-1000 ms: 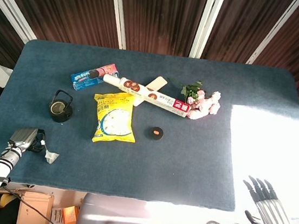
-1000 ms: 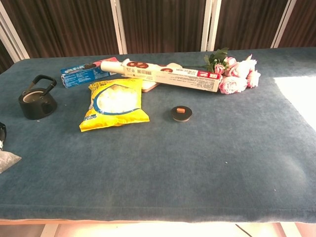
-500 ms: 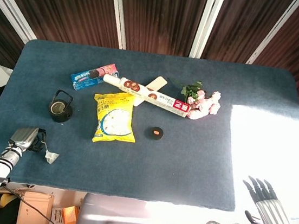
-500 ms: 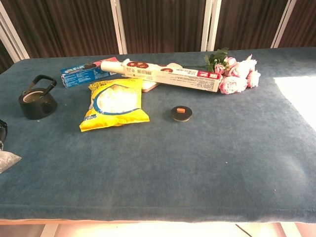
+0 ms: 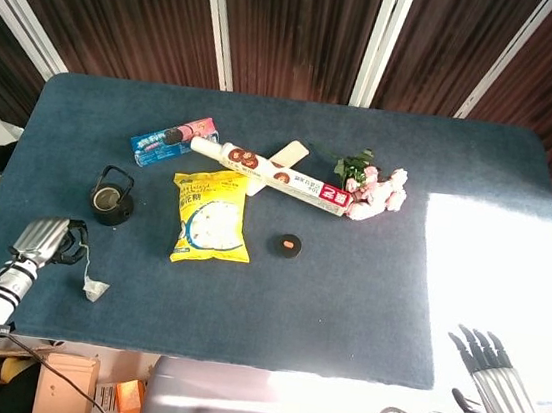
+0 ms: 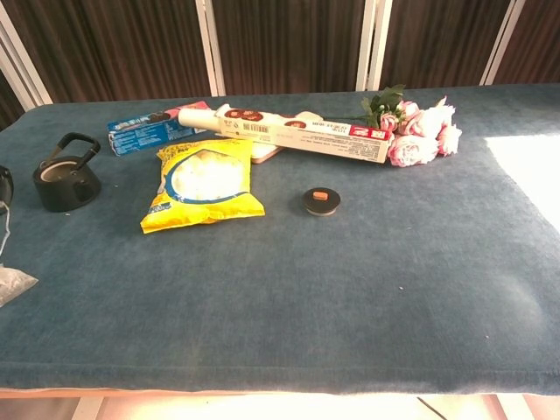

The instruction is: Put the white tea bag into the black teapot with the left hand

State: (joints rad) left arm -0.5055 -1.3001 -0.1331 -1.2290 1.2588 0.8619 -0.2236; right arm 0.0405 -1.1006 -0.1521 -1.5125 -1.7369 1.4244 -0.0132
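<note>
The white tea bag (image 5: 95,290) lies near the table's front left corner, also showing at the left edge of the chest view (image 6: 13,283). Its thin string (image 6: 4,234) runs up to my left hand (image 5: 46,239), which pinches it with curled fingers. Only a dark sliver of that hand (image 6: 3,184) shows in the chest view. The black teapot (image 5: 112,203) stands upright with its handle raised and its top uncovered, just beyond and right of the hand (image 6: 65,181). My right hand (image 5: 495,378) hangs off the table's front right corner, fingers spread and holding nothing.
A yellow snack bag (image 5: 211,219) lies right of the teapot. A small black lid (image 5: 288,245) sits mid-table. Behind are a blue cookie pack (image 5: 171,141), a long white box (image 5: 270,174) and pink flowers (image 5: 377,191). Sunlight washes out the table's right side (image 5: 494,274).
My left hand has risen and moved towards the teapot, drawing the string up. The tea bag has barely shifted. The right hand has not moved.
</note>
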